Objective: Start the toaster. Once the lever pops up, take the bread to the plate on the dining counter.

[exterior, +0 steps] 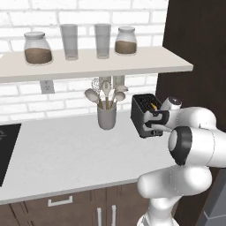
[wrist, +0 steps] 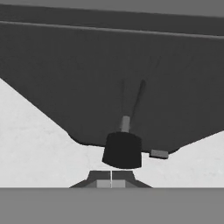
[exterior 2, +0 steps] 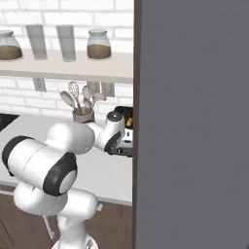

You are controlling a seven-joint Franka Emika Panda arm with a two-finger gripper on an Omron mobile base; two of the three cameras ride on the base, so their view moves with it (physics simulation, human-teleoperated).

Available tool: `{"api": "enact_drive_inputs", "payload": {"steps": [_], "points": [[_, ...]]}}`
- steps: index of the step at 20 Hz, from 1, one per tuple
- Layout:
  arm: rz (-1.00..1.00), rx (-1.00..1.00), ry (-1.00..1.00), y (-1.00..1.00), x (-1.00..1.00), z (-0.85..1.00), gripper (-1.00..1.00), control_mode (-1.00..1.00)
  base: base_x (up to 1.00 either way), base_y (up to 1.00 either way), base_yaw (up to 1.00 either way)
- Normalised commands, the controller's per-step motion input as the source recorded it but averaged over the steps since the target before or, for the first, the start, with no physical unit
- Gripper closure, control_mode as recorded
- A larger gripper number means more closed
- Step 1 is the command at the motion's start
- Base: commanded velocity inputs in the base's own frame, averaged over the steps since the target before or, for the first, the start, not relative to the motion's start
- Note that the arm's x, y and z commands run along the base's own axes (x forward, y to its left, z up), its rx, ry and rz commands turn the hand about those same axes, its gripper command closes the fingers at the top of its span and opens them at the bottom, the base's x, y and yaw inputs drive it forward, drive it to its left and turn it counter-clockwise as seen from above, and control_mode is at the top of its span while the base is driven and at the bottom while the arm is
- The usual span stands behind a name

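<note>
The dark boxy toaster (exterior: 142, 111) stands on the white counter (exterior: 66, 154) at its right end, against a tall dark cabinet. A tan-yellow bit of bread (exterior: 153, 106) shows in its top slots. My gripper (exterior: 155, 122) is shut and sits against the toaster's near face, low down. In the hand view the toaster's face (wrist: 109, 65) is very close, with a vertical slot and a black lever handle (wrist: 123, 150) at the slot's lower end, just above my closed fingertips (wrist: 111, 178). In the right base view the toaster (exterior 2: 126, 113) is half hidden. The dining counter and the plate are out of view.
A grey utensil cup (exterior: 107, 117) stands just left of the toaster. A shelf (exterior: 88, 64) with jars and glasses hangs above. A black cooktop (exterior: 6, 150) lies at the far left. A tall grey panel (exterior 2: 194, 121) blocks the right half of the right base view.
</note>
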Motion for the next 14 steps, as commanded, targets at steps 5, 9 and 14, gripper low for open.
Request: {"api": "enact_drive_inputs", "payload": {"steps": [5,9,14], "points": [[0.0,0.01,0.0,0.11,0.24,-0.18,1.0,-1.0,0.0,0.0,0.0],[0.0,0.0,0.0,0.19,0.21,-0.18,1.0,-1.0,0.0,0.0,0.0],[0.0,0.0,0.0,0.16,0.1,-0.19,1.0,-1.0,0.0,0.0,0.0]]}}
